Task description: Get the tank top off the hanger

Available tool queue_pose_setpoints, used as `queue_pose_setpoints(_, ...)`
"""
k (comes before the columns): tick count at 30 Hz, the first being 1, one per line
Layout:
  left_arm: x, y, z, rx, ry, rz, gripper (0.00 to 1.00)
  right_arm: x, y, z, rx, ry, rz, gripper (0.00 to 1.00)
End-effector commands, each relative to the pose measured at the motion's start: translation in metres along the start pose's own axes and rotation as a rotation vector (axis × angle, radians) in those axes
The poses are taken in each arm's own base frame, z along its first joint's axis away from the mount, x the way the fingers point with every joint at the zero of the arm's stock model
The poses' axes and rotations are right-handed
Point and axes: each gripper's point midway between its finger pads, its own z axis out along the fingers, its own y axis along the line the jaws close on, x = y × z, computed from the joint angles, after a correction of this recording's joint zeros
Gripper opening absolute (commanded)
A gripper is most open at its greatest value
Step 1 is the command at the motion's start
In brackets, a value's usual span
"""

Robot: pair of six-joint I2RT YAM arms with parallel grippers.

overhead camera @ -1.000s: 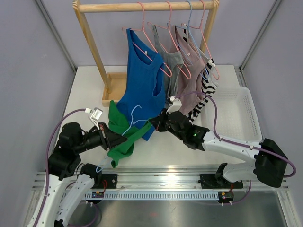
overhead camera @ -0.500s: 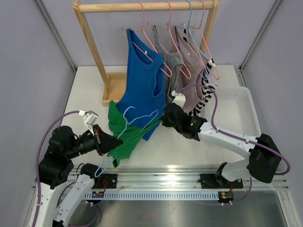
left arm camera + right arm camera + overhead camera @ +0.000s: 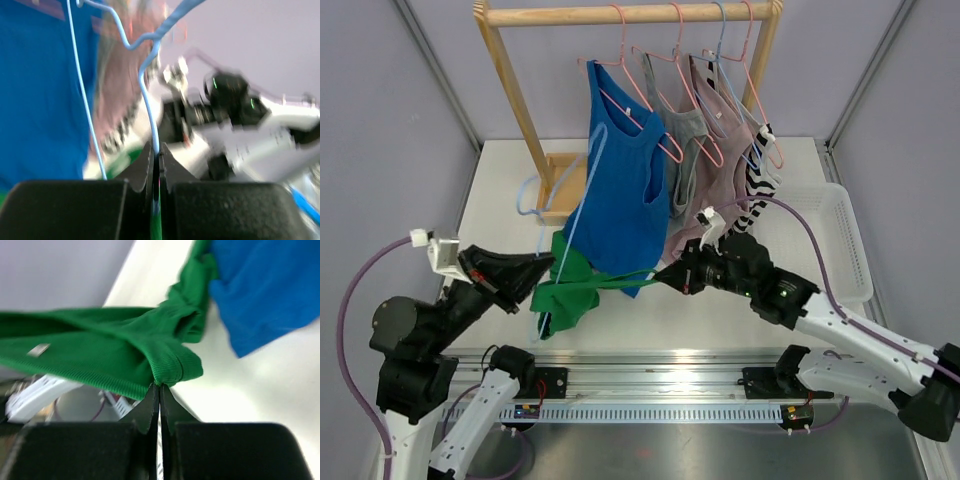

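While wire hanger (image 3: 148, 112) curves, ribbed tank top (image 3: 100, 355) stretches.

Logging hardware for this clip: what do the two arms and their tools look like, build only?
The left arm and right arm match: white link shells with black joint housings. The left tool and right tool each end in two black, wedge-shaped fingers. A lilac cable loops along each arm. A small green light shows on the right forearm.
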Motion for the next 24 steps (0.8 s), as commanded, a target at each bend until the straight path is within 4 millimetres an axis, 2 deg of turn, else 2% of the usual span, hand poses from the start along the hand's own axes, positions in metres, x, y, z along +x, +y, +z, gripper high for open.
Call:
queue_pose_setpoints(1, -0.105, -0.035, -0.009, 0.087, -0.466, 0.193, 0.0, 0.021, 0.034, -0.035, -0.183, 0.095, -0.058, 0.0)
queue_pose_setpoints(3, -0.129, -0.033, -0.007, 0.083, -0.596, 0.268, 0.0, 0.019, 0.033, -0.057, -0.164, 0.084, -0.076, 0.0)
queue_pose_setpoints(6, -0.146, -0.018, 0.016, 0.049, -0.634, 0.346, 0.0, 0.007, 0.04, -0.091, -0.16, 0.029, -0.106, 0.0)
queue_pose_setpoints(7, -0.151, -0.007, 0.032, 0.021, -0.614, 0.341, 0.0, -0.001, 0.045, -0.107, -0.171, -0.02, -0.115, 0.0)
queue_pose_setpoints(9, -0.155, 0.006, 0.044, -0.034, -0.584, 0.331, 0.0, -0.016, 0.044, -0.126, -0.133, -0.093, -0.113, 0.0)
queue_pose_setpoints(10, -0.161, 0.007, 0.048, -0.043, -0.581, 0.328, 0.0, -0.022, 0.048, -0.138, -0.143, -0.127, -0.123, 0.0)
queue_pose_setpoints(13, -0.154, 0.018, 0.059, -0.053, -0.553, 0.302, 0.0, -0.035, 0.055, -0.157, -0.14, -0.173, -0.156, 0.0)
queue_pose_setpoints(15, -0.137, 0.021, 0.067, -0.013, -0.515, 0.291, 0.0, -0.042, 0.06, -0.161, -0.15, -0.195, -0.164, 0.0)
queue_pose_setpoints(18, -0.104, 0.021, 0.078, 0.073, -0.413, 0.263, 0.0, -0.042, 0.058, -0.138, -0.138, -0.171, -0.168, 0.0)
queue_pose_setpoints(19, -0.098, 0.022, 0.08, 0.084, -0.396, 0.242, 0.0, -0.036, 0.054, -0.119, -0.121, -0.114, -0.171, 0.0)
queue_pose_setpoints(20, -0.089, 0.036, 0.082, 0.028, -0.369, 0.201, 0.0, -0.035, 0.05, -0.109, -0.103, -0.091, -0.17, 0.0)
queue_pose_setpoints(21, -0.087, 0.041, 0.079, -0.007, -0.365, 0.18, 0.0, -0.032, 0.047, -0.099, -0.083, -0.062, -0.167, 0.0)
queue_pose_setpoints(22, -0.084, 0.051, 0.077, -0.059, -0.356, 0.158, 0.0, -0.025, 0.039, -0.08, -0.052, -0.011, -0.16, 0.0)
queue_pose_setpoints(23, -0.073, 0.071, 0.075, -0.164, -0.319, 0.114, 0.0, -0.022, 0.036, -0.073, -0.038, 0.006, -0.153, 0.0)
queue_pose_setpoints(24, -0.075, 0.074, 0.07, -0.203, -0.317, 0.113, 0.0, -0.016, 0.03, -0.064, -0.024, 0.024, -0.147, 0.0)
